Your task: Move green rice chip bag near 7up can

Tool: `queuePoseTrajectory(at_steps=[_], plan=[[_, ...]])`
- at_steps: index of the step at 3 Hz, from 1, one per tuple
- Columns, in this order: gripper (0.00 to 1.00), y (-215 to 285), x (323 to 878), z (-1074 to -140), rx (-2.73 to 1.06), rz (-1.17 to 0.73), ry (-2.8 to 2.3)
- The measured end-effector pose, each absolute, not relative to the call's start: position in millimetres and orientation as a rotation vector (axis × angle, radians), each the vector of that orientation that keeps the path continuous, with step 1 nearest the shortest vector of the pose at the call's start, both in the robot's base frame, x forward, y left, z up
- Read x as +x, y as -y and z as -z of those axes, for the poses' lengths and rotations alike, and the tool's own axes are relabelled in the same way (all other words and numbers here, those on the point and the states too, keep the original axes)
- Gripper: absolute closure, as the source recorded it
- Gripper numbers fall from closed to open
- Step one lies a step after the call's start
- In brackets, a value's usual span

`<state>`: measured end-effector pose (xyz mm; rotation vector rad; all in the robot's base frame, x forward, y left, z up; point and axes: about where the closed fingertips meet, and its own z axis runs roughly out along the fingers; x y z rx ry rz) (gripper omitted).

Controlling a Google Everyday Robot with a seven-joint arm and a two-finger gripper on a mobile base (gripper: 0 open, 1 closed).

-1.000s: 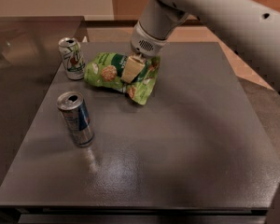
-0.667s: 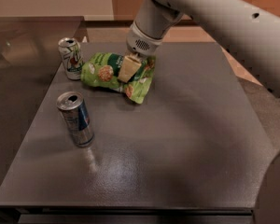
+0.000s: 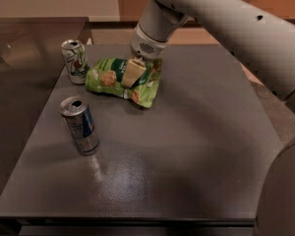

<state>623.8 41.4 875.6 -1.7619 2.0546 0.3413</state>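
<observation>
The green rice chip bag (image 3: 107,79) lies on the dark table at the back left, its left end a short gap from the 7up can (image 3: 75,61), which stands upright. My gripper (image 3: 132,77) comes down from the upper right onto the middle of the bag and is opening. One tan finger (image 3: 131,71) shows on top of the bag; the other is hidden by the bag. The bag's right end is crumpled and slightly raised.
A taller blue and silver can (image 3: 80,126) stands upright in front of the bag, towards the table's left edge. The dark table (image 3: 187,146) stretches to the right and front. My arm's lower link fills the right edge of the view.
My gripper has moved left with the bag and is now opening. The bag now lies closer to the 7up can. Both cans have stayed put.
</observation>
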Motion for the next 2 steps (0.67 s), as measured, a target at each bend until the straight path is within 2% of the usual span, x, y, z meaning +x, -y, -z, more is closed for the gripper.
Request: queuePoseTrajectory(at_steps=[1, 2], plan=[[0.0, -42.6, 623.6, -874.0, -1.765, -0.343, -2.055], [0.0, -42.7, 623.6, -873.9, -1.765, -0.343, -2.055]])
